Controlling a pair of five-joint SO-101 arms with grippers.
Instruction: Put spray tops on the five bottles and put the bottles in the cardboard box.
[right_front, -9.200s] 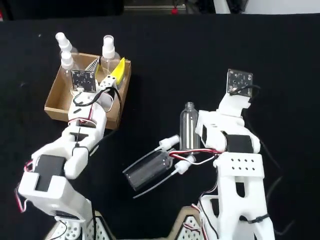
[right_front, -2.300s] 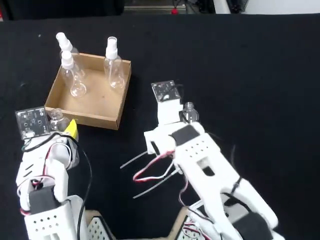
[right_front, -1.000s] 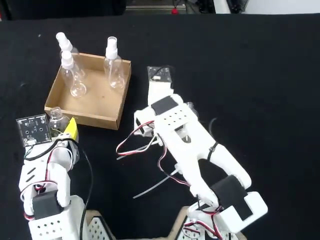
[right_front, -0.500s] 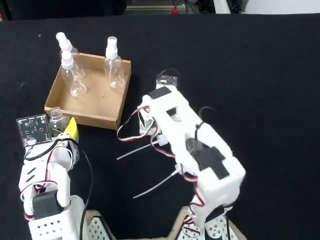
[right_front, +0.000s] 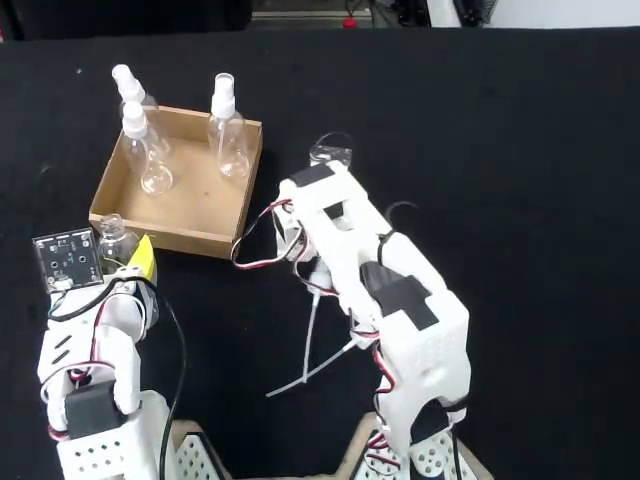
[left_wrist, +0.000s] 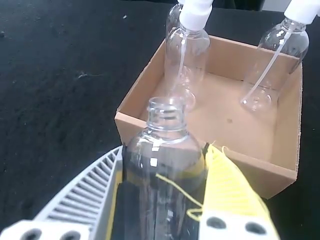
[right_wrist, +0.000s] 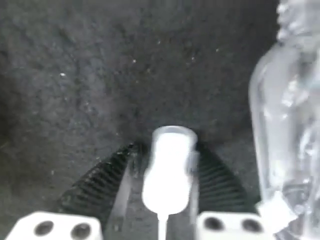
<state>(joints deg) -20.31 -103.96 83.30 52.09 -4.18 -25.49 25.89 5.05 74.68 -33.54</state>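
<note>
My left gripper (left_wrist: 162, 172) is shut on a clear bottle (left_wrist: 162, 150) with no top, held upright just in front of the cardboard box (left_wrist: 280, 175). From above, that bottle (right_front: 115, 238) and gripper (right_front: 128, 258) sit by the box's (right_front: 160, 232) near left corner. My right gripper (right_wrist: 169, 150) is closing on a white spray top (right_wrist: 169, 175); in the high view this spray top (right_front: 318, 276) lies under the right gripper (right_front: 312, 270), its thin tube pointing down. A second bare bottle (right_wrist: 285, 110) lies close beside it.
Three bottles with spray tops stand at the box: one at the far right (right_front: 228, 130), one at the left (right_front: 140, 155), one at the far left corner (right_front: 128, 85). Another spray top's tube (right_front: 305, 378) lies on the black cloth near the right arm's base.
The right arm has swung toward the table's middle and is closing on a spray top, whose tube has turned. The left arm holds its bottle still.
</note>
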